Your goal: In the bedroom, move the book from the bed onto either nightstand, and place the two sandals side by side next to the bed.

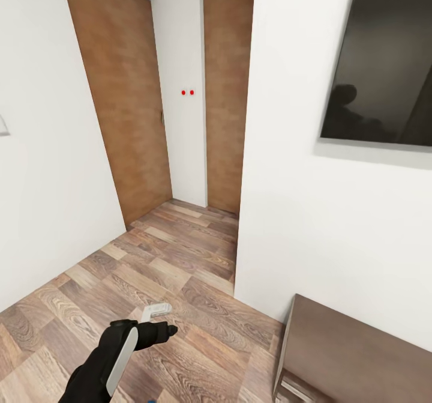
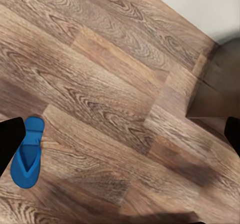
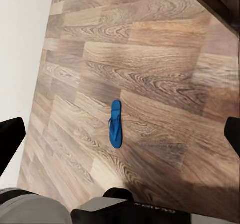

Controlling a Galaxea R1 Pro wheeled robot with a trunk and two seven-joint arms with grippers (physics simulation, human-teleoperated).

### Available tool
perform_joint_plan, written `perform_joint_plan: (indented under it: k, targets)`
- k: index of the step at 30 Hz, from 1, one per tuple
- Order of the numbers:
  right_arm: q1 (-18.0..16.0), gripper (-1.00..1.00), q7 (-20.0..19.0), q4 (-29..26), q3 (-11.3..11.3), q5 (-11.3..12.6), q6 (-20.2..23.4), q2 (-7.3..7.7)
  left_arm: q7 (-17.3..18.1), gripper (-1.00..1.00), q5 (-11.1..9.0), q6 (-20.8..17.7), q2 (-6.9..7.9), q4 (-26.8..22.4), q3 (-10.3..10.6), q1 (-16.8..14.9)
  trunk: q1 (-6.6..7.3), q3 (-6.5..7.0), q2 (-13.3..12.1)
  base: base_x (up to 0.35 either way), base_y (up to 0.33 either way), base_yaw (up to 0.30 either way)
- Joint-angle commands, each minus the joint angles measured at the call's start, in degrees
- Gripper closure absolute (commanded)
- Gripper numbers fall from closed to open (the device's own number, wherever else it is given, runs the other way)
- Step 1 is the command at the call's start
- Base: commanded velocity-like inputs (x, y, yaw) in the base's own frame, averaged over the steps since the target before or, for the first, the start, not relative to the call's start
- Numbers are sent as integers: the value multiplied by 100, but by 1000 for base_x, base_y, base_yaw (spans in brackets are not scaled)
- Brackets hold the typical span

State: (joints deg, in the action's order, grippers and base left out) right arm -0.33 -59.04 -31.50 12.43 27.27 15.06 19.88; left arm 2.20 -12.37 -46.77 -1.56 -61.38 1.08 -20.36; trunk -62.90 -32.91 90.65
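A bright blue sandal lies flat on the wood-plank floor in the left wrist view, close to one finger of my left gripper, which hangs open above the floor holding nothing. In the right wrist view a blue sandal lies alone on the planks, well below my open, empty right gripper. I cannot tell whether both views show the same sandal. My left arm reaches forward low in the head view, its gripper over bare floor. The book, the bed and the nightstand are out of view.
A white wall with a large black screen stands to my right, above a long dark-brown wooden cabinet. Two brown wooden doors close a short passage ahead. A white wall runs along the left. Open plank floor lies between them.
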Motion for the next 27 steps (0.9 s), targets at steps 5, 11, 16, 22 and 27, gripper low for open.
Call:
perform_joint_plan:
  k: [5, 11, 16, 22, 27]
  targets:
    - [-24, -100, 103, -220, 13, 1605, 1108, -9, 17, -100, 6, -25, -19, -5, 5, -3, -110, -96, 205, 0, 0, 0]
    - [-28, -100, 119, -695, 14, 2684, 2953, -5, 17, -100, 6, -25, -34, -5, 6, -3, -242, -204, 446, 0, 0, 0]
    - [-28, -100, 121, -907, 26, 2898, 3464, 30, 20, -100, 6, -25, -37, -5, 7, -3, -352, -294, 646, 0, 0, 0]
    - [-28, -100, 121, -927, 24, 3042, 3532, 49, 26, -100, 6, -25, -37, -6, 3, -3, -396, -330, 726, 0, 0, 0]
    - [-28, -100, 114, -928, 31, 3136, 3579, 75, 24, -100, 6, -25, -37, -5, 5, -3, -505, -419, 927, 0, 0, 0]
